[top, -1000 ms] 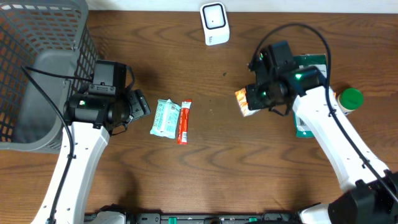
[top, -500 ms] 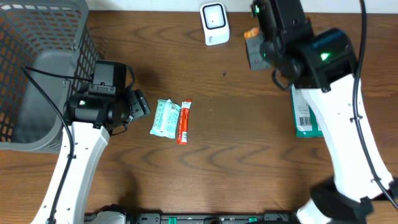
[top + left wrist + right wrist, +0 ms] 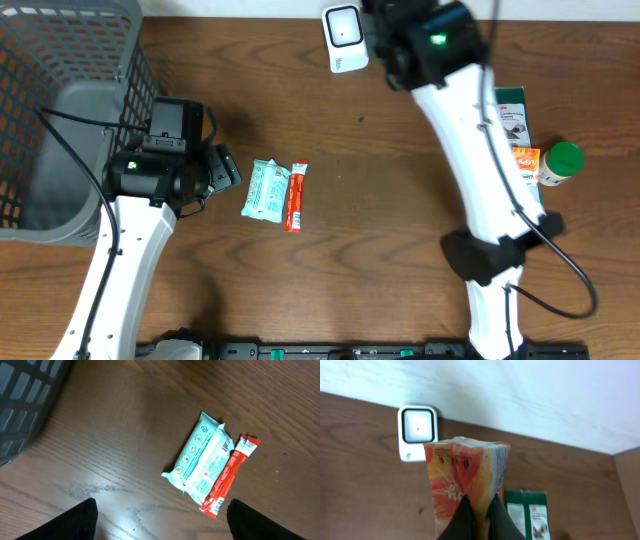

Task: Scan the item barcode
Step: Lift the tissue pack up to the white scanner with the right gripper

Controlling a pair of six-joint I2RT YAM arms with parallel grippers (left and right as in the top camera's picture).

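Observation:
My right gripper (image 3: 481, 499) is shut on the lower part of an orange and yellow packet (image 3: 465, 475), holding it upright. The white barcode scanner (image 3: 418, 430) stands just behind the packet and to its left, at the table's back edge (image 3: 345, 38). From overhead the right wrist (image 3: 420, 40) sits right beside the scanner and hides the packet. My left gripper (image 3: 167, 530) is open and empty, well above bare wood. A mint green packet (image 3: 202, 457) and a red stick pack (image 3: 227, 477) lie side by side ahead of it.
A grey mesh basket (image 3: 60, 60) fills the back left corner. A green box (image 3: 510, 110), a small orange pack (image 3: 527, 160) and a green-capped bottle (image 3: 563, 160) lie at the right. The white wall runs behind the scanner.
The right arm has lifted the orange packet from the middle right of the table and carried it back and left, up to the scanner. The left arm has not moved.

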